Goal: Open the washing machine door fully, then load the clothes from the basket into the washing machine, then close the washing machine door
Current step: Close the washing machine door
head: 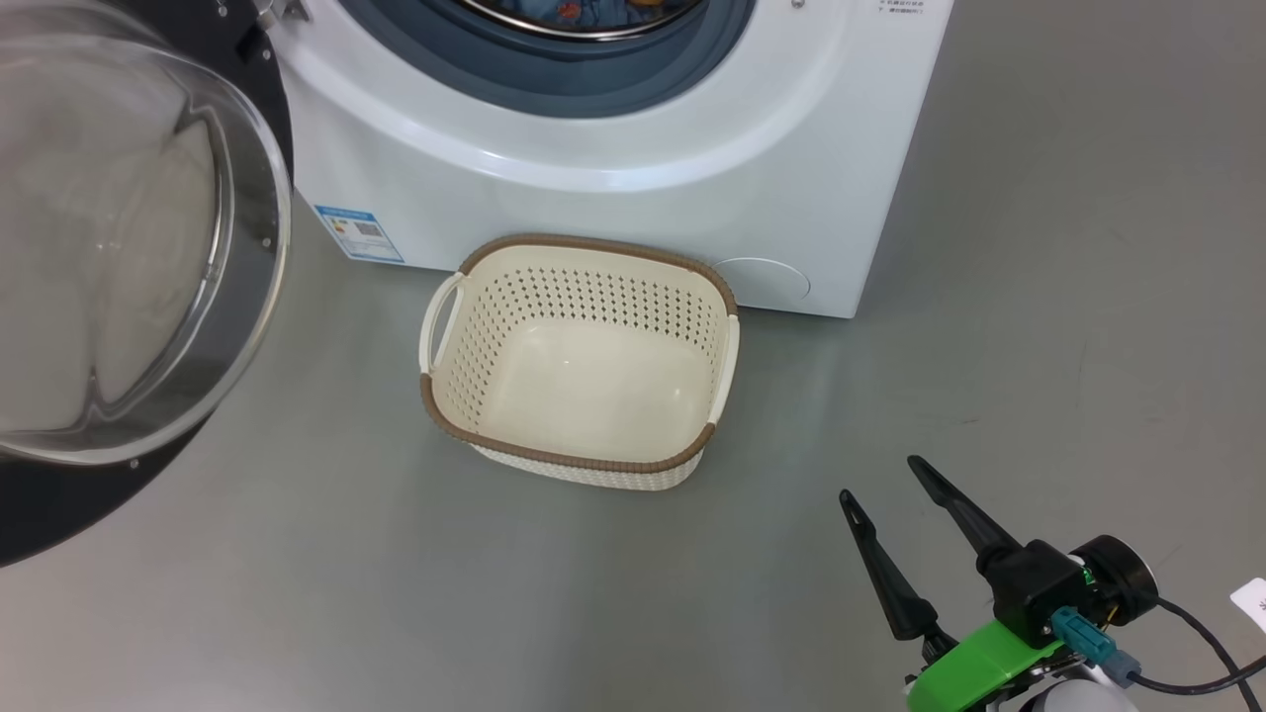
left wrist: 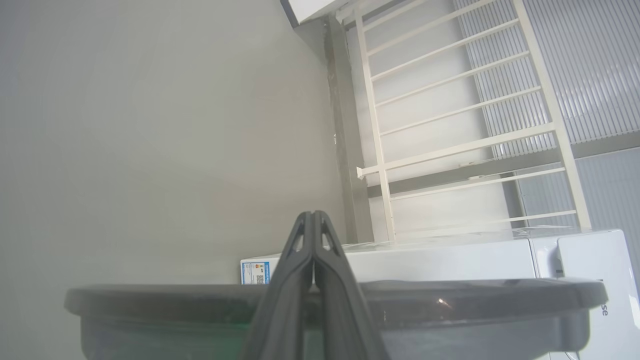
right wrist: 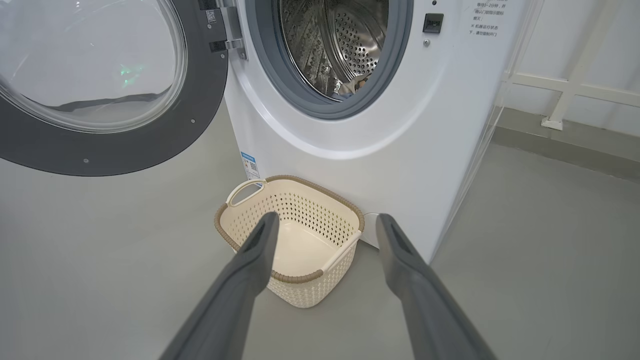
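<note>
The washing machine [head: 633, 213] stands at the top of the head view, and its door [head: 129, 247] is swung wide open to the left. A bit of the clothes [head: 569, 10], blue with orange print, lies inside the steel drum [right wrist: 345, 45]. The cream basket [head: 579, 457] sits empty on the floor against the machine's front. My right gripper [head: 880, 478] hovers open at the lower right, short of the basket; in its wrist view the right gripper [right wrist: 326, 217] frames the basket [right wrist: 300, 287]. My left gripper [left wrist: 313, 215] is shut on nothing, its fingers crossing the door's black rim [left wrist: 475, 300].
Grey floor [head: 1068, 297] spreads to the right of the machine and in front of the basket. A white railing [left wrist: 450, 150] and a wall stand behind the machine. The open door [right wrist: 100, 85] juts out over the floor at the left.
</note>
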### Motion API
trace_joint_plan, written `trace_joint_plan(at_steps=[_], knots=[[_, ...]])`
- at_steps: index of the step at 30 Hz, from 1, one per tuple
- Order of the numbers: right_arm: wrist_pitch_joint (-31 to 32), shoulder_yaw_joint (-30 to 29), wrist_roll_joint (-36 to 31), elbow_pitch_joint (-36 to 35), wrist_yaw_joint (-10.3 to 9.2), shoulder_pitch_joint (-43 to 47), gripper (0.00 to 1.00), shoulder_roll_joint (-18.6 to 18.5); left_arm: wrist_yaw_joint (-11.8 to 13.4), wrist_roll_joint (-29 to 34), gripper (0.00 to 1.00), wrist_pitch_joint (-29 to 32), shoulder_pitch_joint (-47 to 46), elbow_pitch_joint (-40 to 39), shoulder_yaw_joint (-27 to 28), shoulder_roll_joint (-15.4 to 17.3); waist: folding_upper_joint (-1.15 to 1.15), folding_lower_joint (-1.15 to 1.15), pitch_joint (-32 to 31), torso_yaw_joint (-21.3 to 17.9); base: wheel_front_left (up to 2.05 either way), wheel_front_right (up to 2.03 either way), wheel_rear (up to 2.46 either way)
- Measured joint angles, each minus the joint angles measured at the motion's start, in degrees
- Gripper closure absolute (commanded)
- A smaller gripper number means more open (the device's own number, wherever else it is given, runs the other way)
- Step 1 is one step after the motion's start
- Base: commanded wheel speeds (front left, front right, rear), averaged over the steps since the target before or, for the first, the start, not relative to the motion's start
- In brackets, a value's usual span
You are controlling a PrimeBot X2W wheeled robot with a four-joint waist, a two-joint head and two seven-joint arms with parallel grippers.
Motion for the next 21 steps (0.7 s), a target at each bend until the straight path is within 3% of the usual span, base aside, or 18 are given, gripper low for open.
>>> trace_joint_plan(at_steps=[11, 21], knots=[[0.0, -0.3, 0.0, 0.4, 0.0, -0.1, 0.0, 1.4, -1.6, 1.9, 1.0, 6.7, 0.9, -1.0, -3.8, 0.5, 0.0, 0.0, -1.2, 0.0, 0.0, 0.0, 0.0], [0.0, -0.4, 0.0, 0.6, 0.0, -0.1, 0.0, 2.1, -2.0, -0.1, 1.0, 14.9, 5.3, -6.9, -5.6, -3.0, 0.0, 0.0, -2.9, 0.1, 0.0, 0.0, 0.0]])
